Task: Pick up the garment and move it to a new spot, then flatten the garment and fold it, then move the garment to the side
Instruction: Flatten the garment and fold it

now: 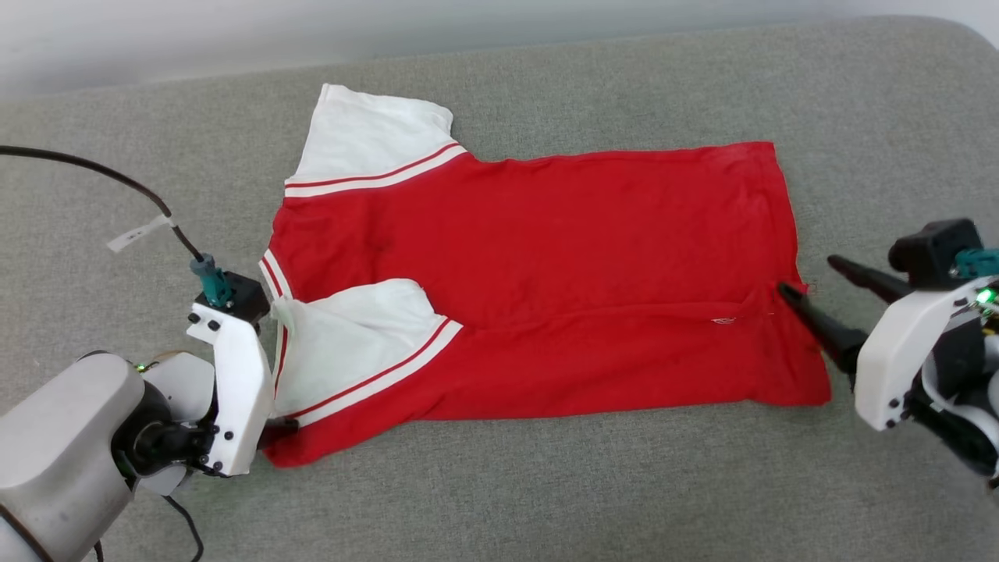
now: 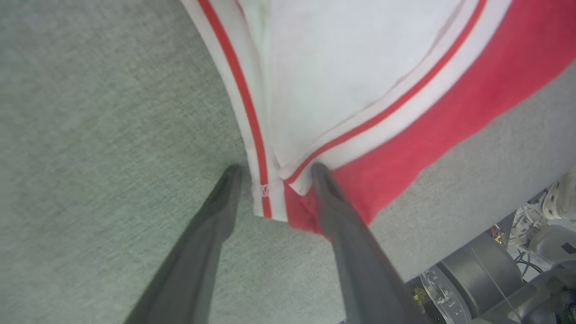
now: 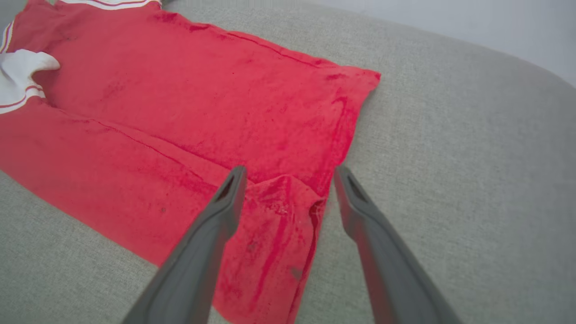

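Left jaws wide astride garment corner, right jaws wide astride hem

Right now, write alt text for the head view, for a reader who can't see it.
A red, white-sleeved jersey lies spread sideways on a grey fabric surface, its near long edge folded over. The left gripper stands at its sleeve end, and the open right gripper at its hem.

Before me spreads a grey woven cushion, evenly lit, its far edge meeting a pale wall.
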Robot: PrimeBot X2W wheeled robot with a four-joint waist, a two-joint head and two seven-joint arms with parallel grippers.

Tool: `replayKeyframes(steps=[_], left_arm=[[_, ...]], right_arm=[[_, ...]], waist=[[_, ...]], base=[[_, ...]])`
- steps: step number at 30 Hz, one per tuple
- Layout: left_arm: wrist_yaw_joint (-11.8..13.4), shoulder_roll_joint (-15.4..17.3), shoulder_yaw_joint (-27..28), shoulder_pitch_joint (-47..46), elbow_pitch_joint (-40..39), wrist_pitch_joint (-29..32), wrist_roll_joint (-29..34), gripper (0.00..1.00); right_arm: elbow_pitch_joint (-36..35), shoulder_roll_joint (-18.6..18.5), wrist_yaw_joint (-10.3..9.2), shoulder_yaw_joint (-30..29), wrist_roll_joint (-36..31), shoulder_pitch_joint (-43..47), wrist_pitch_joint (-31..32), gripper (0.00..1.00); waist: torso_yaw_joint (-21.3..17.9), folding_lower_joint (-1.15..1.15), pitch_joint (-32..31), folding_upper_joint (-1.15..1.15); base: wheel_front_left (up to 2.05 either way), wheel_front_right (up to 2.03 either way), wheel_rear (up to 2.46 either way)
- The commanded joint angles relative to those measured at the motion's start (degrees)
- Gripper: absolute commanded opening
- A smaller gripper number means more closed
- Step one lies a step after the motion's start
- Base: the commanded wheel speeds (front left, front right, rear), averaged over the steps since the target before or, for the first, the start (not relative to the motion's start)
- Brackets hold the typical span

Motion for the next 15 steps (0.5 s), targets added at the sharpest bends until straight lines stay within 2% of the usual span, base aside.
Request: replayKeyframes(steps=[1,6,11,15], left_arm=[[-0.47,-1.33,-1.12,2.06,0.61,-0.17,0.2,0.0],[-1.29,0.31,0.52,0.86,-0.25,-2.47,-0.04,0.0],[-1.72,1.35,1.88,0.98,-2.26,-5.02,-0.62,0.0],[-1.66,1.69,1.83,0.81,-3.87,-5.69,0.22,0.0]], right_arm=[[-0.27,-0.59,-0.04,-0.02,0.15,-0.87,0.11,1.0],[-2.2,-4.17,-0.04,1.9,1.32,-4.33,5.44,1.0],[-4.96,-9.25,-0.04,7.25,5.38,-8.64,18.56,1.0],[-5.04,-11.51,-0.03,11.33,10.64,-11.07,29.69,1.0]], waist=[[0.15,0.0,-0.34,0.0],[0.47,0.0,-1.67,0.0],[0.95,0.0,-2.33,0.0],[1.68,0.0,-2.02,0.0]], base=[[0.0,0.0,0.0],[0.0,0.0,0.0],[0.0,0.0,0.0],[0.0,0.0,0.0]])
